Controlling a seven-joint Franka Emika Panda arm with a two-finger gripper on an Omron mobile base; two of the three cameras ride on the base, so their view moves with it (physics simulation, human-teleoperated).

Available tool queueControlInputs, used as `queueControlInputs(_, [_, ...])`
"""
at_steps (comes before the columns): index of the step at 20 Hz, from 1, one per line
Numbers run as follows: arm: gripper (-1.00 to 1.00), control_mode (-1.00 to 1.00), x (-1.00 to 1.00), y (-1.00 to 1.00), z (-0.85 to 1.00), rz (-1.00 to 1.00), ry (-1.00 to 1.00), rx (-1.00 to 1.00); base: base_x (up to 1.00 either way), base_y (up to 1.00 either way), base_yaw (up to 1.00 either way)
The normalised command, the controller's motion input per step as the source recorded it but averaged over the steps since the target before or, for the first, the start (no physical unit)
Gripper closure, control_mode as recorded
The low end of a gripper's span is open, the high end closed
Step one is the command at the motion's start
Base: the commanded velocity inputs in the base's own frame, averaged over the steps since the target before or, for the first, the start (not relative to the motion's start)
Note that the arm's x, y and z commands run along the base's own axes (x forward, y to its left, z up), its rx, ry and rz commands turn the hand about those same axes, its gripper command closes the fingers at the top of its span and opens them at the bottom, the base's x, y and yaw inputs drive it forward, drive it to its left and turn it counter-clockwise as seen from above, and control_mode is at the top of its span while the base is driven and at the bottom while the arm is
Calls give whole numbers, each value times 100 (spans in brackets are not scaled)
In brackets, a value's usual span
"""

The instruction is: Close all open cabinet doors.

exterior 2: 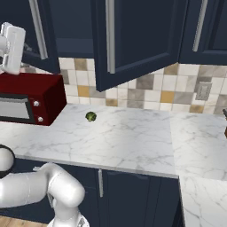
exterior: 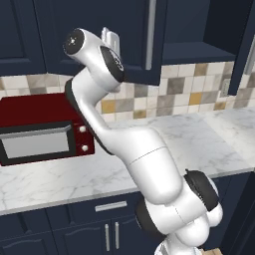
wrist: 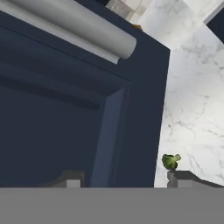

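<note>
Starting at the left, the red microwave point(exterior: 42, 132) is sitting on the marble counter point(exterior: 199, 144), and above it the white arm is reaching up so that the gripper point(exterior: 110, 39) is sitting right against the face of the nearest cabinet door point(exterior: 134, 35). From the right base camera that same hand point(exterior 2: 12, 46) is appearing just beside the door's long silver bar handle point(exterior 2: 39, 29). In the hand view the recessed panel point(wrist: 52, 113) and its raised frame are looming very close, with the handle point(wrist: 78, 33) running across the top; both finger tips point(wrist: 70, 179) are standing apart with nothing between them, so the hand is looking open and empty, though whether it is actually touching the wood I cannot tell.

Moving right, a 2nd door point(exterior 2: 133, 40) is hanging swung out over the counter, above a small green vegetable point(exterior 2: 91, 116), and a 3rd door point(exterior 2: 208, 31) is sitting further right, seemingly near flush.

These doors are looking stiff, flat and hinged, fairly light to swing and in no way fragile. Gripping is probably unnecessary; pushing flat on the panel or frame near the handle edge, far from the hinges, is likely giving the most leverage. The smooth painted face could be letting the fingers slide.
</note>
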Motion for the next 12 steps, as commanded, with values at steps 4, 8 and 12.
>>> queueControlInputs(4, [-100,-100,44,-26,0,-8,0,15,0,0,0])
queueControlInputs(8, [-100,-100,49,-30,0,0,0,20,0,0,0])
queueControlInputs(12, [-100,-100,45,-38,0,0,0,20,0,0,0])
